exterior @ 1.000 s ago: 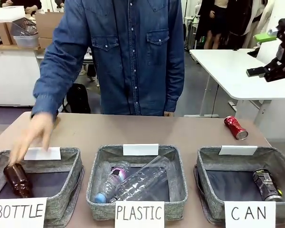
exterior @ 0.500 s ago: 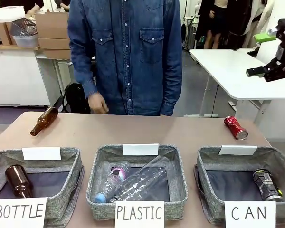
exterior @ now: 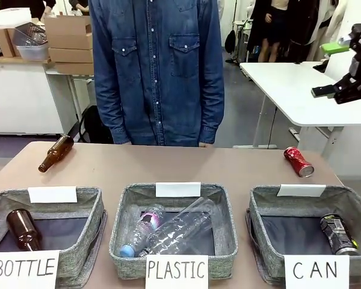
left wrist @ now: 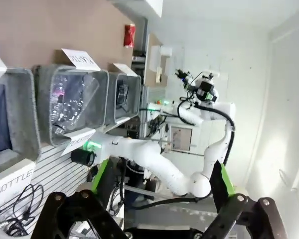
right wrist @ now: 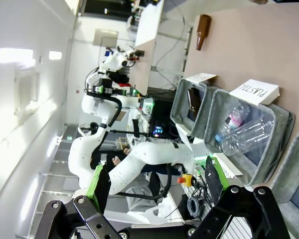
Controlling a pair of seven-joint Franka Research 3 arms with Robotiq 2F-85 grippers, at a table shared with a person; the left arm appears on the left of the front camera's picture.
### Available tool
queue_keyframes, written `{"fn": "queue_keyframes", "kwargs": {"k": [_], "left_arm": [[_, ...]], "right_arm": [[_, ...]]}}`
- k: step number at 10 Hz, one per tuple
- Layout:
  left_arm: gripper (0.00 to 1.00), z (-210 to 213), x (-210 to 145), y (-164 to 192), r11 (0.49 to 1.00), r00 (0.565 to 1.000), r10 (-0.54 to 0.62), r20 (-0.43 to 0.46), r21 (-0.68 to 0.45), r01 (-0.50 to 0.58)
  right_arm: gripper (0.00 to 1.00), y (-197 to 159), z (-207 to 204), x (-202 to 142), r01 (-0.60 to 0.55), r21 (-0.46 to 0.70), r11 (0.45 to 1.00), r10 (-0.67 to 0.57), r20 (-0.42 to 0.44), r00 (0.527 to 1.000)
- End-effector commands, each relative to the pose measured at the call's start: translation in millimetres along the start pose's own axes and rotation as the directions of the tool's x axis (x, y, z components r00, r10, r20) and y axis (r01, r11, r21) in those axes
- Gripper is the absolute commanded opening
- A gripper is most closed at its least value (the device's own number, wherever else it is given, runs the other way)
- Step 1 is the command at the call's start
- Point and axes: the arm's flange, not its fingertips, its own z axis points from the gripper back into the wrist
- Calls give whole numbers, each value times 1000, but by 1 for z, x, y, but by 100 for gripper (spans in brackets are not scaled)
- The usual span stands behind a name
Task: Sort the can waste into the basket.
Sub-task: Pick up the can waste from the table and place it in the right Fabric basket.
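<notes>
Wide open and empty: left hand [left wrist: 159, 185] and right hand [right wrist: 154, 185]. One dented red metal can [exterior: 298, 162] lying near the far right corner of the counter [exterior: 168, 165], black printed can [exterior: 339, 234] already inside grey woven CAN basket [exterior: 257, 208]. Probably best to grab the red one across its body and release low over the basket.

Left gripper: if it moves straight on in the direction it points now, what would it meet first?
Probably the right arm, whose white link crosses the left wrist view beyond the left gripper, between its open fingers. Depth is unclear, so the gripper might pass beside it.
</notes>
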Motion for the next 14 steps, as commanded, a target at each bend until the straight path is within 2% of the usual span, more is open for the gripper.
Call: {"fn": "queue_keyframes", "kwargs": {"k": [1,2,3,4,11,12,13,14], "left_arm": [[100,-37,15,0,1000,997,19,-70,-5,-20],[100,-53,24,0,999,999,37,-26,-10,-37],[100,-59,30,-1,996,995,86,-54,16,-85],[100,-50,14,2,1000,998,7,-62,13,-7],[100,-50,14,2,1000,998,7,-62,13,-7],[100,-50,14,2,1000,998,7,-62,13,-7],[100,-50,14,2,1000,998,7,-62,13,-7],[100,-50,14,2,1000,998,7,-62,13,-7]], "right_arm": [[100,0,0,-2,-13,7,1000,13,-1,1000],[100,0,0,-2,-13,7,1000,13,-1,1000],[100,0,0,-2,-13,7,1000,13,-1,1000],[100,0,0,-2,-13,7,1000,13,-1,1000],[100,0,0,0,0,0,1000,0,0,1000],[100,10,-28,4,21,-558,829,-16,14,1000],[100,4,-56,20,45,-893,448,26,64,998],[100,-7,-66,36,-7,-985,171,65,4,998]]}}
